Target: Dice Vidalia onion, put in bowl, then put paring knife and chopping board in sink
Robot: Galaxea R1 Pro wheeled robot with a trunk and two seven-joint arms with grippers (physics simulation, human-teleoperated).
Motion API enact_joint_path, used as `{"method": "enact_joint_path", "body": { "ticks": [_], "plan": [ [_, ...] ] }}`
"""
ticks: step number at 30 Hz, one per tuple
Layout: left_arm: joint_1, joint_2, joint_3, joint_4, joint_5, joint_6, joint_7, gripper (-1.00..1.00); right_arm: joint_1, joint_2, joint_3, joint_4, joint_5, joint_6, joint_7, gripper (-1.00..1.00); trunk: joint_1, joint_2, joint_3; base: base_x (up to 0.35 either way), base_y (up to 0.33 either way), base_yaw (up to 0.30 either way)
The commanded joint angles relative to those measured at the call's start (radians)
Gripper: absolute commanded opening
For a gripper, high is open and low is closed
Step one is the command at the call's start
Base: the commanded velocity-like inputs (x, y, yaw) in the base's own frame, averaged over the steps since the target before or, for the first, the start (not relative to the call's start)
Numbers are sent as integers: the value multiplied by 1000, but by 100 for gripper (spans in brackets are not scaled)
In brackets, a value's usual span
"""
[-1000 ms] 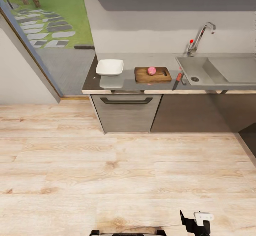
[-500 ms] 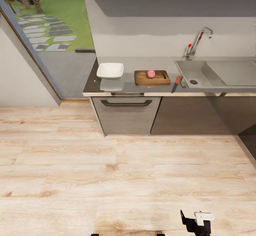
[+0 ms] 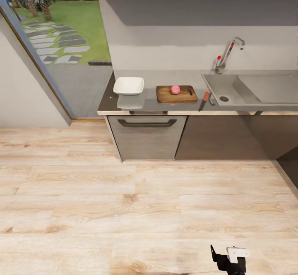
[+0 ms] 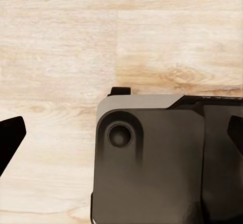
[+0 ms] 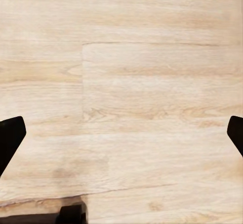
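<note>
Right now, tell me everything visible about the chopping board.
The chopping board is a rectangular brown wooden board with rounded corners and a slot handle hole at its sink-side end. It lies flat on the dark countertop, between the white bowl and the sink, touching neither. The whole pinkish Vidalia onion sits on it, uncut. The red-handled paring knife lies just off its sink-side end, on the countertop edge.

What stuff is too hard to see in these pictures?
- Paring knife: head view, too small; blade shape unclear.
- Sink: head view, right end cut off by the picture's edge.
- Right gripper: head view, cut off by the bottom edge.
- Floor: left wrist view, partly hidden by the robot's dark body.
</note>
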Motion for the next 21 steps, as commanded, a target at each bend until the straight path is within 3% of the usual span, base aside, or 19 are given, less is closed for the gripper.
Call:
{"method": "enact_joint_path", "body": {
  "ticks": [1,21],
  "plan": [
    [-1,0,-9,2,10,-4,4,100,-1,0,-8,1,8,-3,-1,100,1,-1,0,0,0,0],
    [0,-1,-9,10,10,-4,4,100,-1,0,-8,1,8,-2,-6,100,1,-1,33,0,0,0]
  ]
}}
